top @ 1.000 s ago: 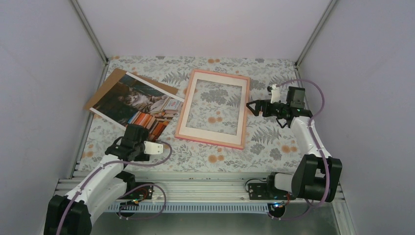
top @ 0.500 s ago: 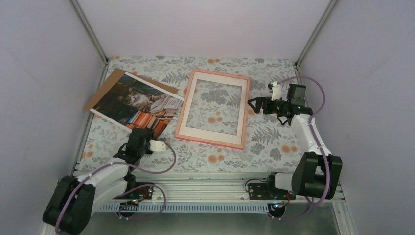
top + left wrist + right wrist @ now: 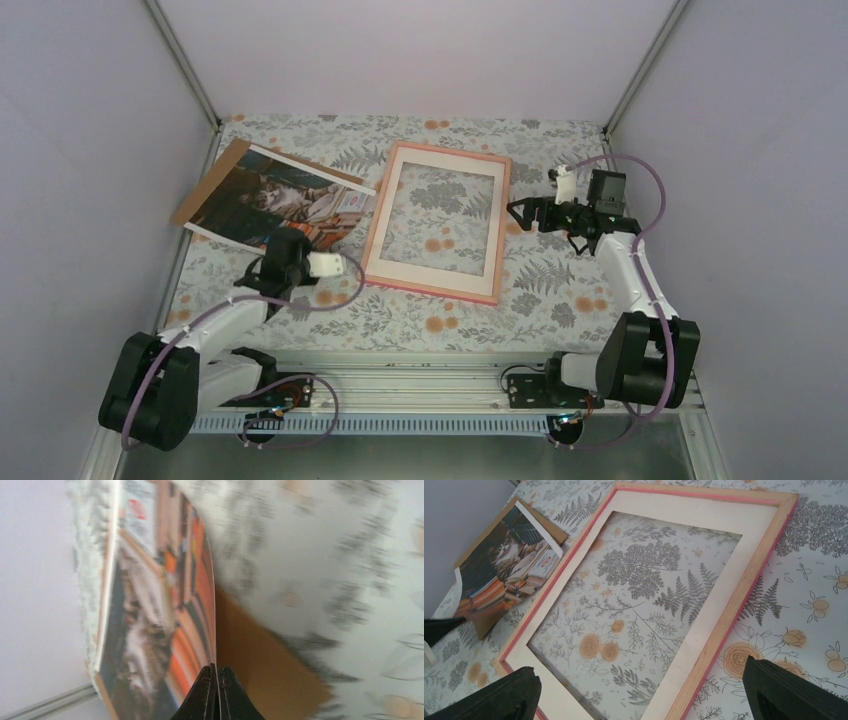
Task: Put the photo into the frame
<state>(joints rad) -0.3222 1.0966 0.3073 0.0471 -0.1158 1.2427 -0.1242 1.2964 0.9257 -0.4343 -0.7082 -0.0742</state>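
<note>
The photo (image 3: 275,200), a cat on stacked books, lies at the left on a brown backing board (image 3: 213,177). My left gripper (image 3: 290,238) is at the photo's near edge and shut on it. In the left wrist view the gripper (image 3: 216,669) pinches the thin paper edge, with the photo (image 3: 150,620) on one side and the board (image 3: 260,665) on the other. The pink frame (image 3: 450,152) lies flat in the middle. My right gripper (image 3: 520,213) hovers open just right of the frame (image 3: 744,590), with nothing between its fingers (image 3: 499,695).
The table is covered with a floral cloth (image 3: 560,290). White walls close in the left, right and far sides. A metal rail (image 3: 400,385) runs along the near edge by the arm bases.
My left gripper went from open to shut, moving forward onto the photo's near edge and lifting it. The right arm has barely moved.
</note>
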